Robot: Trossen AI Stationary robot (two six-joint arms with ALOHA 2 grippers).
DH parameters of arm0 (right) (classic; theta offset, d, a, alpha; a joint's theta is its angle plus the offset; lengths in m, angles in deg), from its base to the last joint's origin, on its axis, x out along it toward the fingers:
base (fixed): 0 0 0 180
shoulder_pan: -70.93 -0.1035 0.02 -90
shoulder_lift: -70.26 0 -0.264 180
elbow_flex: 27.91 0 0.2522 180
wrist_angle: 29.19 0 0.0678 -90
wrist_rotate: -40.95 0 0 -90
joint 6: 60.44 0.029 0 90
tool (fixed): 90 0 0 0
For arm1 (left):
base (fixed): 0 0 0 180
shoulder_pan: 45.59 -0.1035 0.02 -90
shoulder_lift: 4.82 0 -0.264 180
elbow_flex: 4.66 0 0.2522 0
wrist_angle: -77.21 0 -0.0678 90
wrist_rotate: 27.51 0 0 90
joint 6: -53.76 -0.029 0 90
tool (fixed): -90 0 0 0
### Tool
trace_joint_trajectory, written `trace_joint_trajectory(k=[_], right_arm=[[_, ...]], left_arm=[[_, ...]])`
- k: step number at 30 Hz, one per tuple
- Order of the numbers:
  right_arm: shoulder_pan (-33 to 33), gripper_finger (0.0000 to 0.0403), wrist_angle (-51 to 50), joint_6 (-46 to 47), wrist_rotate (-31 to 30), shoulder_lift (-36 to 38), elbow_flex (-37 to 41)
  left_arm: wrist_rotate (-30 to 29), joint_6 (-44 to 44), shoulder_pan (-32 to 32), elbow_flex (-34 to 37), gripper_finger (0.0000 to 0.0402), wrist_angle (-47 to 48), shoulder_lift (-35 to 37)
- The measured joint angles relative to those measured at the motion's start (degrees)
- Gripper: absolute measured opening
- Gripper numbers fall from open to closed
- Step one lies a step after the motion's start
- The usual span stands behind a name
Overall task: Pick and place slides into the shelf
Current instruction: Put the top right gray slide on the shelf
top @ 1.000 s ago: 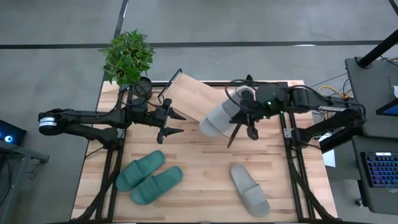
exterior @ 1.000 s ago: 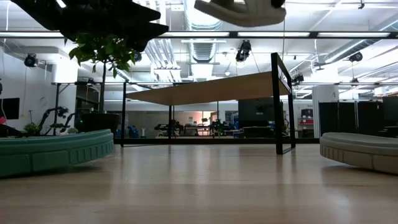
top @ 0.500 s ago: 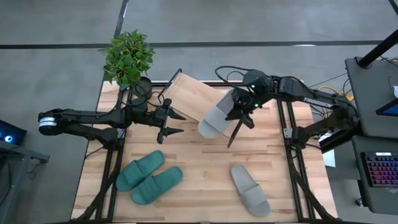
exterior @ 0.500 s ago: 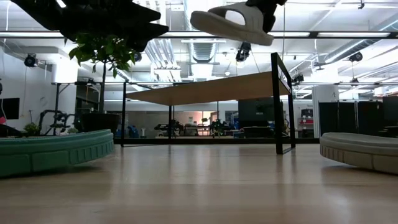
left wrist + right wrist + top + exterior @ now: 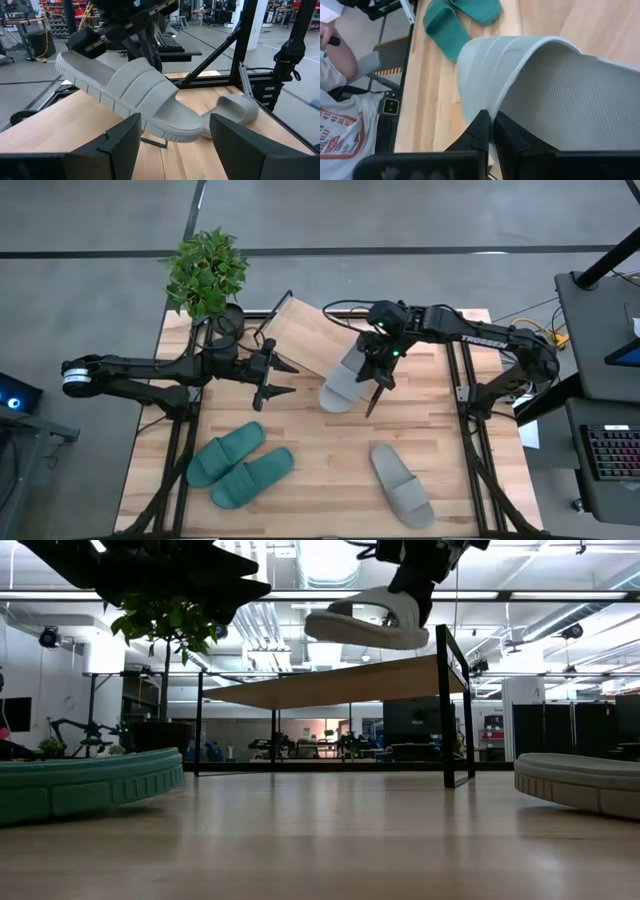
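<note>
A light grey slide point(image 5: 343, 376) hangs in my right gripper point(image 5: 377, 368) above the near edge of the slanted wooden shelf point(image 5: 305, 332); the low view shows the slide point(image 5: 366, 625) clear above the shelf board point(image 5: 340, 685). My left gripper point(image 5: 290, 379) hovers open to the left of the shelf, pointing at the held slide point(image 5: 130, 95) and touching nothing. The teal pair point(image 5: 240, 465) lies sole-down near the table's near-left part. The second grey slide point(image 5: 402, 485) lies sole-down near the near-right part. My right gripper point(image 5: 491, 117) is shut on the rear edge of the grey slide's ribbed strap point(image 5: 496, 102), pinched between its two fingers. The fingers come from above, slanting down. The slide is lifted clear and hangs below the fingers, sole downward, tilted with the toe lower than the heel.
A potted plant point(image 5: 206, 272) stands at the far-left corner beside the shelf. Black frame rails point(image 5: 468, 430) run along the table's left and right sides. A person point(image 5: 337, 107) sits beyond the table's edge. Bare tabletop point(image 5: 330, 450) lies between the teal pair and the second grey slide.
My right gripper has moved toward the table's left and down, turning its wrist, still shut on the grey slide. The slide has come lower, from high above the shelf board to just above it, and is tilted toe-down.
</note>
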Motion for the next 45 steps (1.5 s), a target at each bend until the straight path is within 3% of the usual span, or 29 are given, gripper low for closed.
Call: trace_joint_trajectory(k=[14, 45], right_arm=[[2.3, 0.0011, -2.5, 7.1, -0.4, 1.7, 1.4], [5.8, 0.0023, -6.4, 4.2, 4.6, 1.9, 3.2]], left_arm=[[0.0, 0.0, 0.0, 0.0, 0.0222, 1.2, 0.0], [-1.1, 0.0, 0.0, 0.1, 0.0222, 1.2, 0.0]])
